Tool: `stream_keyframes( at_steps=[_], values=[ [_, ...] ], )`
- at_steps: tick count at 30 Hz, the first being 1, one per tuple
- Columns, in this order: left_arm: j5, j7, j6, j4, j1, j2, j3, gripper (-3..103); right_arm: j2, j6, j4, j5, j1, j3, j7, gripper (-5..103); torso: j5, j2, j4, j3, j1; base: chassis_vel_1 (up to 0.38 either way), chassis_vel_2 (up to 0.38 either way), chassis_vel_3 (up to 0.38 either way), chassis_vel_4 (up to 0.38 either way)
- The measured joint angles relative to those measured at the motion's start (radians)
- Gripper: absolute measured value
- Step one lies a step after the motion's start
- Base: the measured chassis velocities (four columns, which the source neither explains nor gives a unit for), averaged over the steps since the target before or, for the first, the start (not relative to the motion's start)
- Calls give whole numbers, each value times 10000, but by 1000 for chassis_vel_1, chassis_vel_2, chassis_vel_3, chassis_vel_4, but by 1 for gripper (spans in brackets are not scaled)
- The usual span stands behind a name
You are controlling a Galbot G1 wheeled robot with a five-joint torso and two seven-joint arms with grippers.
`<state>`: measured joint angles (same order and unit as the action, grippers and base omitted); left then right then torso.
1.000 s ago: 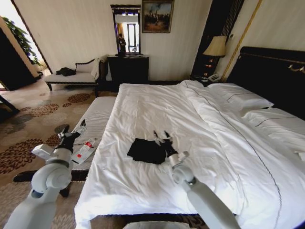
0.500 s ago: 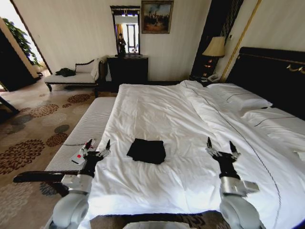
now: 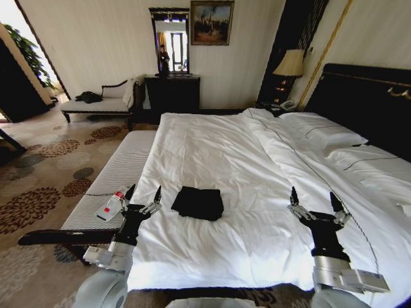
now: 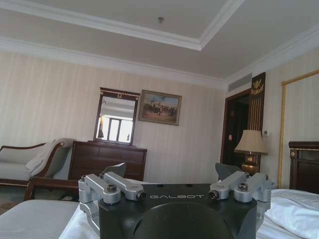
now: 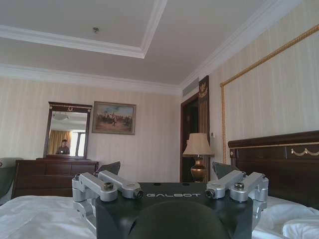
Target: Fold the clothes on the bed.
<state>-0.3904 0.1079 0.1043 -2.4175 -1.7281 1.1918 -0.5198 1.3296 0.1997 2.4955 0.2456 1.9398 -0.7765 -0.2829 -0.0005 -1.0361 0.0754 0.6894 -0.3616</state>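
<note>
T-shirt [image 3: 198,203] between both tools

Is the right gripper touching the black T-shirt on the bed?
Apart. The head view shows the right gripper raised, jaws open, with a wide stretch of white bedding between it and the folded black T-shirt.

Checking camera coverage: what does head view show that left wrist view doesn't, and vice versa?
Head view alone: the folded black T-shirt lying on the white bed, the striped bench with a small bottle on it, the patterned carpet, and both open claws side by side, left claw near the bed's edge, right claw over the duvet.

Left wrist view alone: the ceiling and crown moulding.

Shared: mirror, painting, dark dresser, lamp, chaise, headboard.
</note>
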Motion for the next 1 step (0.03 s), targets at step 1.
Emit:
stream_keyframes(
  at_steps=[1],
  values=[
    [0,0,0,0,0,0,0,100,0,0,0,0,0,0,0,100,0,0,0,0,0,0,0,0,0]
  ],
)
